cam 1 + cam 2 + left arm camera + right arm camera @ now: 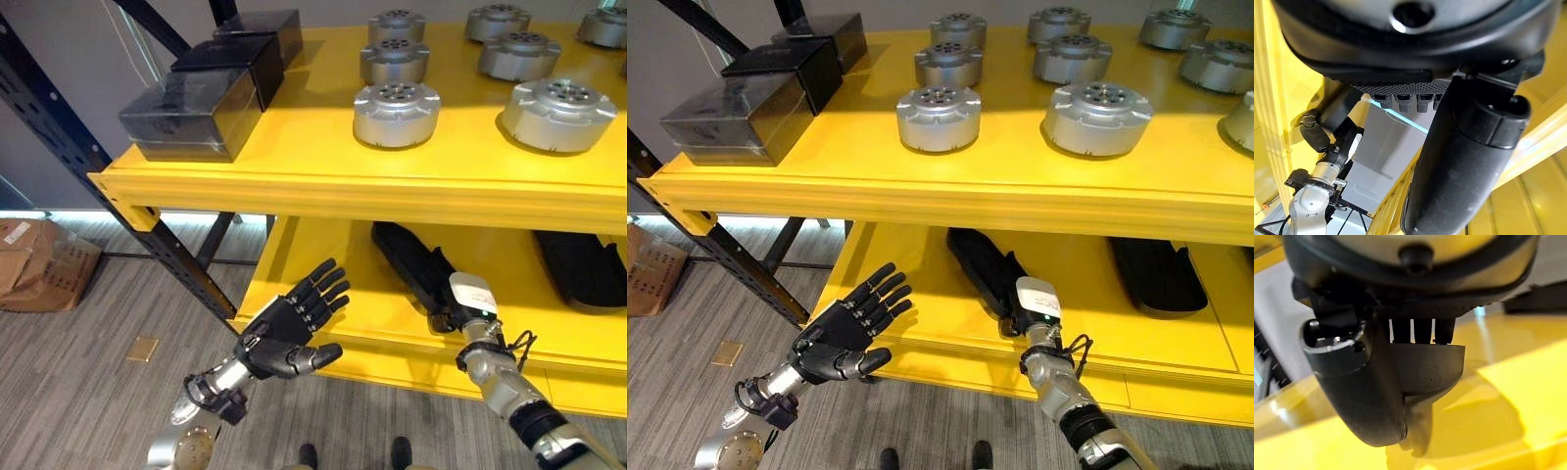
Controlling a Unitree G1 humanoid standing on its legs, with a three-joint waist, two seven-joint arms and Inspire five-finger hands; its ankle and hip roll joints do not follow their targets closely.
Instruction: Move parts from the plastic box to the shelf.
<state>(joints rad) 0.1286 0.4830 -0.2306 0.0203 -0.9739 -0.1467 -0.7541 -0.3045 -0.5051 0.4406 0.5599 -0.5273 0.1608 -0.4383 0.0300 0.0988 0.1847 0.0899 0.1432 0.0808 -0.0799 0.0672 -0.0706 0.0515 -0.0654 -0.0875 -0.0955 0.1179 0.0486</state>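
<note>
Three dark boxes beside shelf parts.

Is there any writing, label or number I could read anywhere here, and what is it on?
No text here can be read.
White sticker on the cardboard box on the floor: print too small to read.
White cover on the right hand: faint marks, too blurred to read.
Silver parts and dark boxes on the yellow shelf: no visible labels.

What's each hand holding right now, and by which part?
Left hand: nothing, fingers spread open in the air. Right hand: fingers closed on the near end of a long black part lying on the lower shelf.
</note>
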